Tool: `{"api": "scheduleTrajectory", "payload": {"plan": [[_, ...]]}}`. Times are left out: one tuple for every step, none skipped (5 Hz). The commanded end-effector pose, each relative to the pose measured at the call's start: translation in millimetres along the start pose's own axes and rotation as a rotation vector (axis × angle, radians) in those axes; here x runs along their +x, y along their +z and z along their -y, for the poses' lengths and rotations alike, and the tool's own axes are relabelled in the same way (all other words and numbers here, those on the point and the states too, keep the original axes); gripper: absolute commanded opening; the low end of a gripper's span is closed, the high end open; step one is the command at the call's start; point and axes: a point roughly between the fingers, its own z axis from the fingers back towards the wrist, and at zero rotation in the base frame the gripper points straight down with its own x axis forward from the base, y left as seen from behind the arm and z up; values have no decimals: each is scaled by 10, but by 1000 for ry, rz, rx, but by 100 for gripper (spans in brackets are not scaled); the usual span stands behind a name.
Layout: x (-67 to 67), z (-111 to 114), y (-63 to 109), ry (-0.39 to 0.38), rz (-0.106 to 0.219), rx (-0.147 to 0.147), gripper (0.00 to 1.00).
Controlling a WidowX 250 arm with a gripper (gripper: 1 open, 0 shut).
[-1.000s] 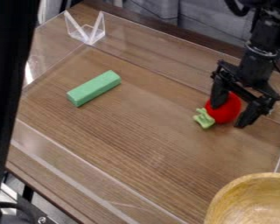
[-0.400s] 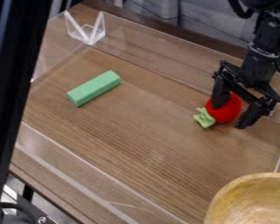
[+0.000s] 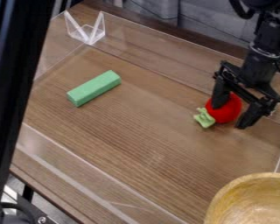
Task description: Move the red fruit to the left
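Observation:
The red fruit (image 3: pixel 227 110), a toy strawberry with its light green cap (image 3: pixel 205 117) pointing left, lies on the wooden table at the right. My black gripper (image 3: pixel 241 102) points down over it, open, with fingers (image 3: pixel 220 89) standing on either side of the fruit. The jaws are wide and straddle the berry without squeezing it. The fruit's upper part is hidden behind the gripper.
A green rectangular block (image 3: pixel 94 87) lies at the left middle of the wooden table (image 3: pixel 130 140). A clear plastic stand (image 3: pixel 85 29) sits at the back left. The rim of a wooden bowl (image 3: pixel 254 203) shows at the bottom right. A dark post (image 3: pixel 11 96) crosses the left foreground.

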Motion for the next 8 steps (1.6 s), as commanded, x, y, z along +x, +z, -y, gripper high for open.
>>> {"api": "scheduleTrajectory", "payload": {"plan": [[32, 59, 129, -26, 38, 8, 100], [21, 60, 132, -28, 34, 9, 100], [11, 60, 137, -28, 30, 8, 100], [0, 60, 143, -30, 27, 8, 100], [-8, 58, 149, -31, 24, 7, 100], [-15, 56, 156, -33, 22, 5, 100], [-25, 48, 167, -26, 25, 0, 0], [-58, 20, 264, -5, 41, -8, 0]]}}
